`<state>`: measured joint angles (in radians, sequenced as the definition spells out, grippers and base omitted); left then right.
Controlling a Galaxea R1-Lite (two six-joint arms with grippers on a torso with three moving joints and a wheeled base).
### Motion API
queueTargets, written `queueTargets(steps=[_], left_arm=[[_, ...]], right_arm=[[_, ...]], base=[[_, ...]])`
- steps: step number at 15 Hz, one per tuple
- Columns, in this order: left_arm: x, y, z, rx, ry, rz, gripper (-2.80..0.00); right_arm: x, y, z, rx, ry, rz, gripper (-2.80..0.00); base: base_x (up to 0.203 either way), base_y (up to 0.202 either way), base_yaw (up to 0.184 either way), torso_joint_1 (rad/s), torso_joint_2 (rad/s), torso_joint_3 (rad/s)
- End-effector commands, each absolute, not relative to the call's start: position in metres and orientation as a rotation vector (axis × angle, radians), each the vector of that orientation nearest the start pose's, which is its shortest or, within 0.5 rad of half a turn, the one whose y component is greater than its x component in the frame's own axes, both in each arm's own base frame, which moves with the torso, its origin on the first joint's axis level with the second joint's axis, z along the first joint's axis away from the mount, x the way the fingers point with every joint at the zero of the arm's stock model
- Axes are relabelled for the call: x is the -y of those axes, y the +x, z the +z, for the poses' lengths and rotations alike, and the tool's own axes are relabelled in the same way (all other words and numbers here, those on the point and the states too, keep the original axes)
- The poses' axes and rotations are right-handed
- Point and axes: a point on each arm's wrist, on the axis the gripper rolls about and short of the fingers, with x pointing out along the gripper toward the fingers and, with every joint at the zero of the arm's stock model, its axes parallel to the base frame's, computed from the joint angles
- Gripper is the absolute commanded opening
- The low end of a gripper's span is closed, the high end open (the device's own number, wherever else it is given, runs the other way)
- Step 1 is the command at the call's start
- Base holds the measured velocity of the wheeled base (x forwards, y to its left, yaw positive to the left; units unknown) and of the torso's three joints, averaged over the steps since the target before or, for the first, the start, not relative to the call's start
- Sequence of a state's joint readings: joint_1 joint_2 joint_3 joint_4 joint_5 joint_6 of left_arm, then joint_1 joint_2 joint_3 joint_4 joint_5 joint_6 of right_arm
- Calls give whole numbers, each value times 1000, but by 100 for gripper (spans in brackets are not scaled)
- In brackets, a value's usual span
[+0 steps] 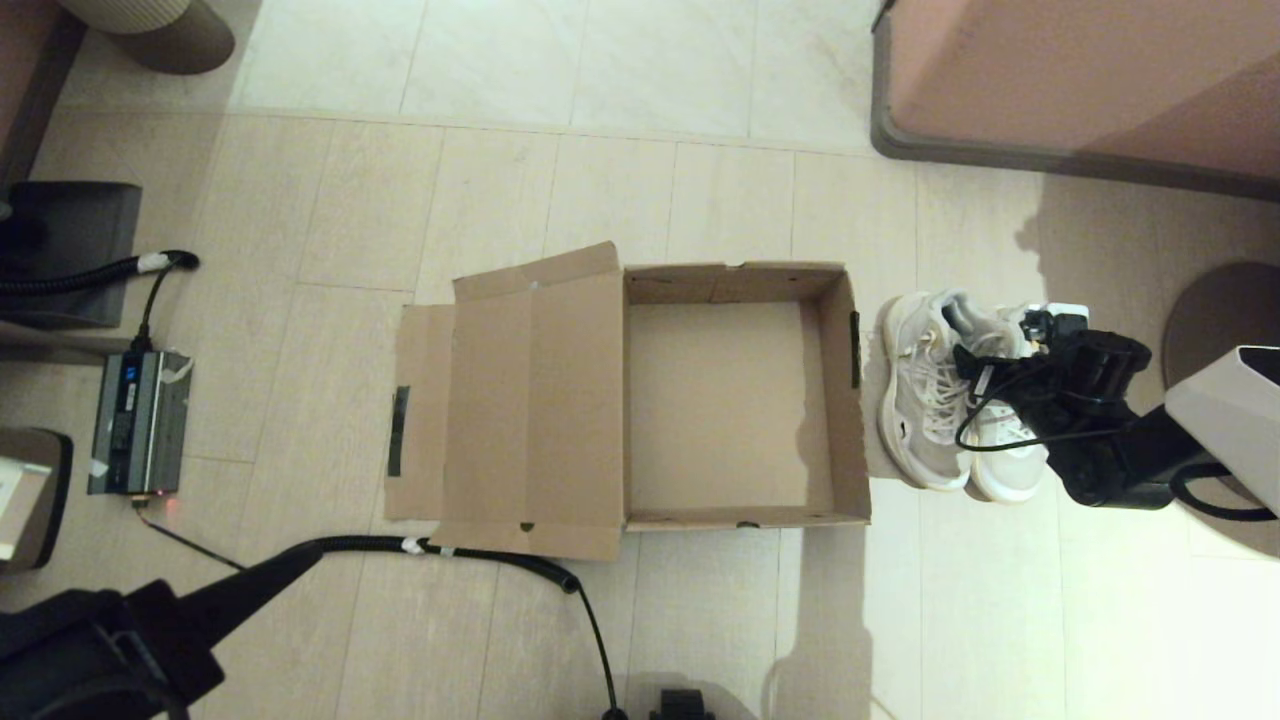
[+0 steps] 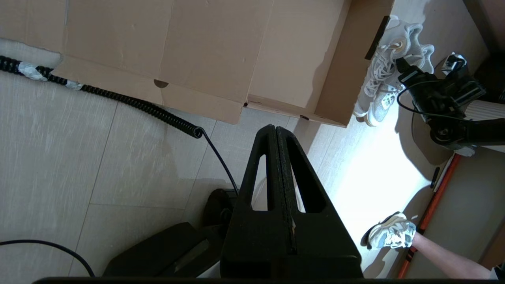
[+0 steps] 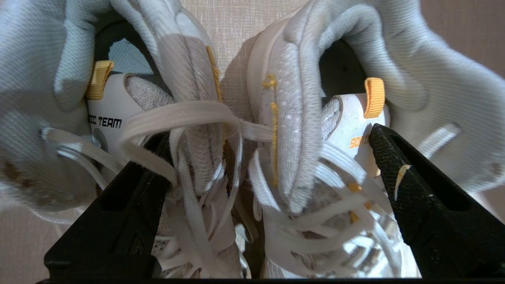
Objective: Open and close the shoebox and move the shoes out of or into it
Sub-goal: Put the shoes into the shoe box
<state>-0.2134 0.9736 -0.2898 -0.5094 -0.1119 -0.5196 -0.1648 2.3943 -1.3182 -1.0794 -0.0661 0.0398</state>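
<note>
The brown cardboard shoebox (image 1: 735, 400) lies open on the floor with nothing inside, its hinged lid (image 1: 530, 400) folded flat to the left with black tape (image 1: 399, 430) on the flap. The pair of white sneakers (image 1: 930, 400) stands side by side just right of the box. My right gripper (image 1: 990, 375) hangs low over their collars, open. In the right wrist view it (image 3: 272, 157) spans both shoes (image 3: 300, 90), one finger (image 3: 146, 177) at each yellow-tabbed tongue. My left gripper (image 2: 275, 130) is shut on nothing, low at the front left (image 1: 300, 555).
A coiled black cable (image 1: 480, 552) runs along the lid's near edge. A grey power unit (image 1: 140, 420) sits on the floor at the left. Furniture (image 1: 1080, 90) fills the back right, with a round base (image 1: 1225, 320) right of the shoes. A person's foot (image 2: 390, 234) shows nearby.
</note>
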Motion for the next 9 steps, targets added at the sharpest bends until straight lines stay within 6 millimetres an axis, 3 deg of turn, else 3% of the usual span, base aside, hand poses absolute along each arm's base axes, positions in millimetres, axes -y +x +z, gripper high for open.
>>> queueTargets(steps=[1,3,4,9], left_arm=[[27,113,178,-258,-508,-272,-280],[27,113,177,-260,-508,-270,-280],[27,113,177,-262,-508,-270,-280],[27,112,176,-264,-508,-269,-280]], right_arm=[[79,471,72,-6,41,-221,0],[79,475,73,12,42,-196,0],[80,478,74,22,47,-189,-280],[82,490,72,59,53,-189,-280]], base=[[0,0,0,0,0,0],[0,0,0,0,0,0],[0,0,0,0,0,0],[0,0,0,0,0,0]])
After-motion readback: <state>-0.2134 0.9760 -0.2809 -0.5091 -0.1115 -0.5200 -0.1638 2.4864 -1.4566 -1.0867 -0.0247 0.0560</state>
